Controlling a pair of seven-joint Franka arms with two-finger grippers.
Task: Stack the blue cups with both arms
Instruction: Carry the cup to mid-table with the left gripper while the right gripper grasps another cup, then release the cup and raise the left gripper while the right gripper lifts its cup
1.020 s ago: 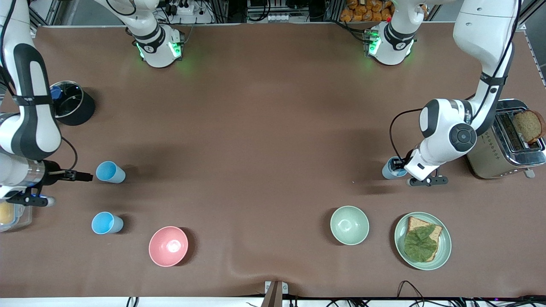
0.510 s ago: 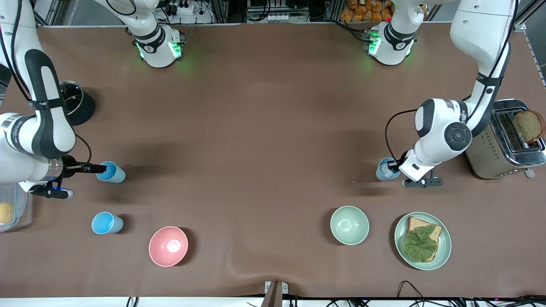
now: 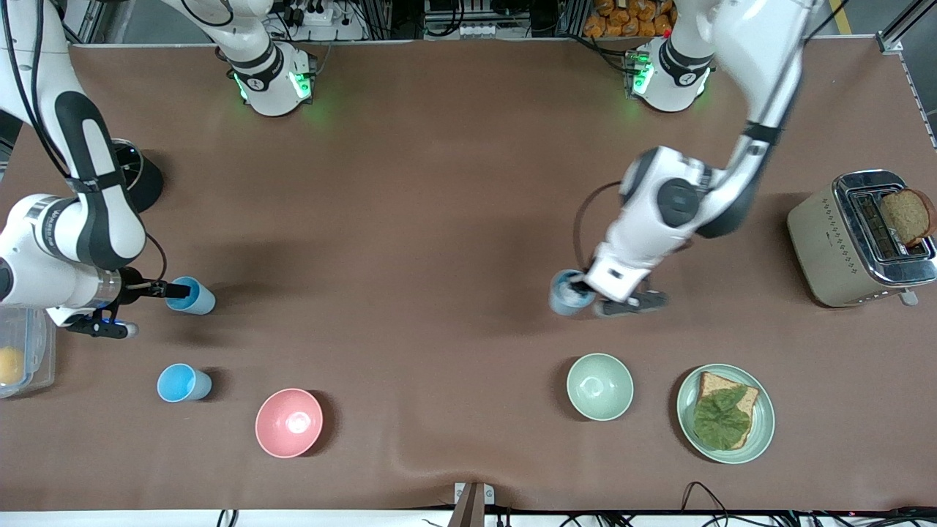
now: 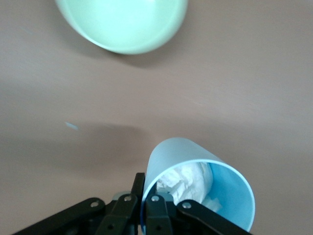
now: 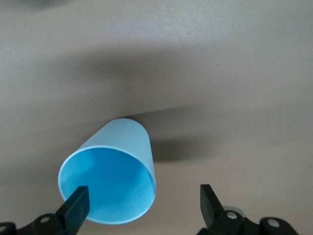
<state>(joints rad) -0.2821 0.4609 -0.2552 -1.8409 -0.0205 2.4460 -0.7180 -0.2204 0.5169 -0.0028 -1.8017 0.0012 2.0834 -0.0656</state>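
My left gripper (image 3: 583, 282) (image 4: 146, 188) is shut on the rim of a blue cup (image 3: 565, 297) (image 4: 195, 188), one finger inside and one outside. It holds that cup over the bare table near the pale green bowl (image 3: 599, 386) (image 4: 122, 24). Crumpled white paper lies in this cup. My right gripper (image 3: 178, 290) (image 5: 142, 198) is open at the mouth of a second blue cup (image 3: 192, 296) (image 5: 110, 171). One finger is over the cup's opening and the other is outside. A third blue cup (image 3: 183, 383) stands nearer to the front camera.
A pink bowl (image 3: 288, 422) sits beside the third cup. A green plate (image 3: 761, 432) with bread and lettuce lies beside the green bowl. A toaster (image 3: 827, 241) with a slice stands at the left arm's end. A black pot (image 3: 143, 187) and a clear container (image 3: 29, 366) are at the right arm's end.
The left gripper closed on its cup and carried it from beside the toaster toward the middle of the table. The right gripper moved up to the second cup's mouth.
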